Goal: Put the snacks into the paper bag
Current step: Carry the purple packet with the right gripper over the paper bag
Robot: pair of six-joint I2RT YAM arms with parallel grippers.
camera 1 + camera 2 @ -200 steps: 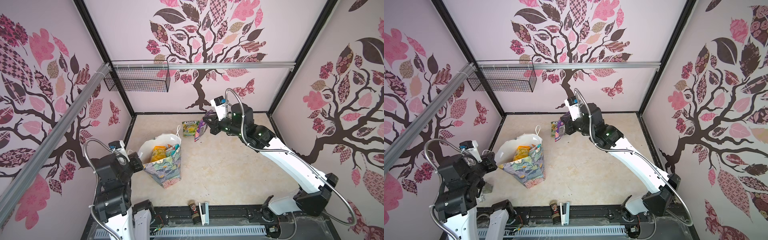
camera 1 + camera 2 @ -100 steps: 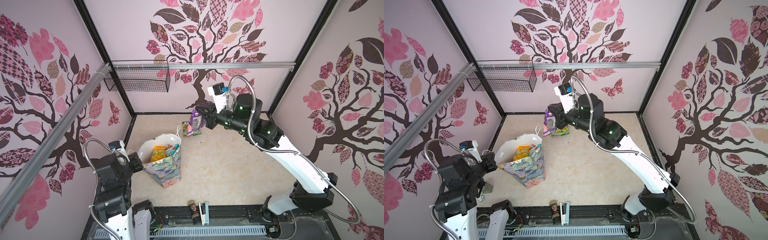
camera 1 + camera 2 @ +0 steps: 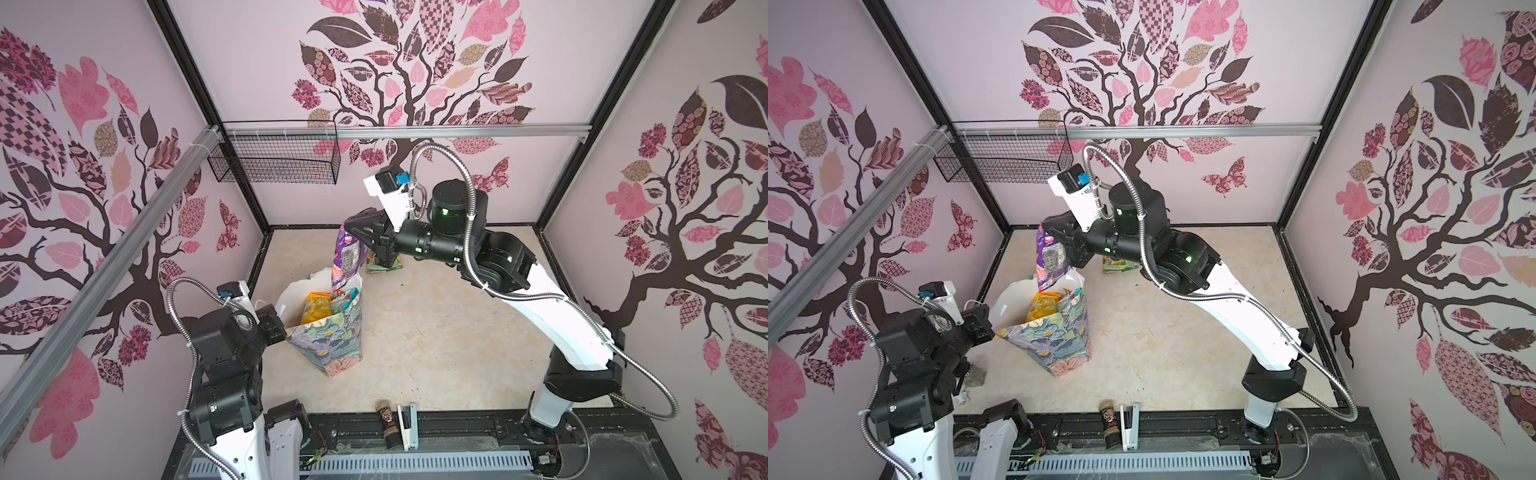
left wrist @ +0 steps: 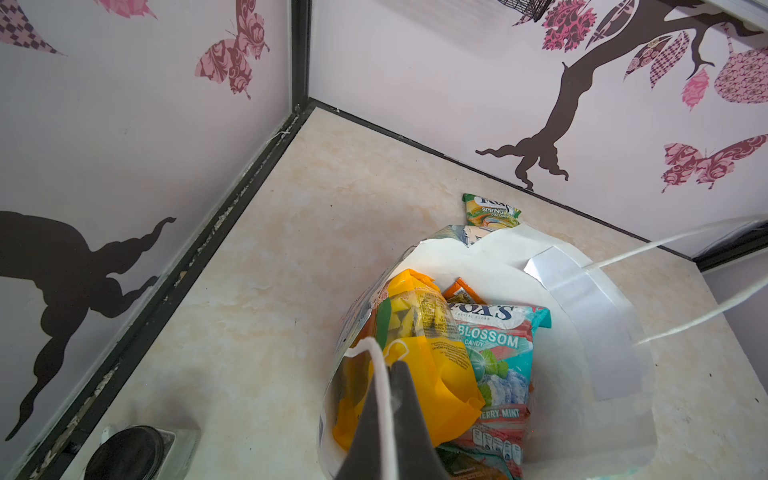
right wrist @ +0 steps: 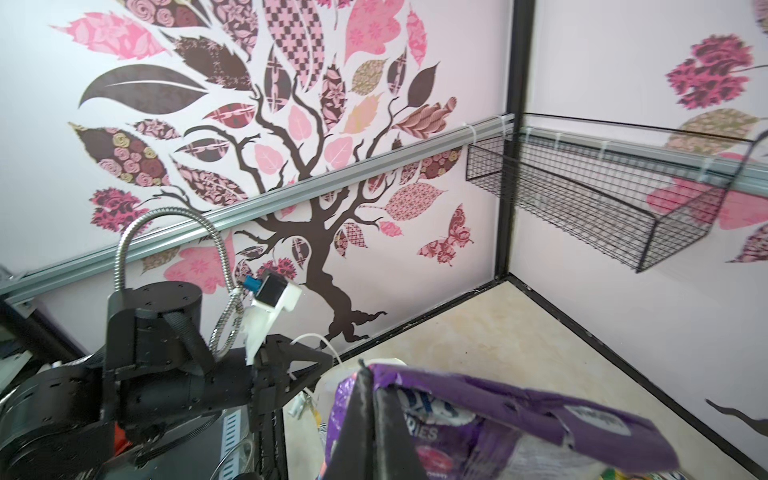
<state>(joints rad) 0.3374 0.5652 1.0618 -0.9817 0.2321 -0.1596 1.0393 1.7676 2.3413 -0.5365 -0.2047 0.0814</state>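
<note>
Right fingers (image 5: 357, 424) pinched a glossy purple plastic packet (image 3: 344, 259) above the floral paper bag (image 3: 332, 345); left fingers (image 4: 409, 407), its cord (image 4: 376, 365). Centring looked key.

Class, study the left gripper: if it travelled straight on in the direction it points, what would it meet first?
Most likely the yellow packet standing in the paper bag: the left gripper, shut on the bag's cord handle, points straight at it. Depth is hard to judge.

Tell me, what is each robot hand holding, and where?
Right gripper pinches the purple packet by its top edge. Left gripper pinches the paper bag by its white cord handle.
</note>
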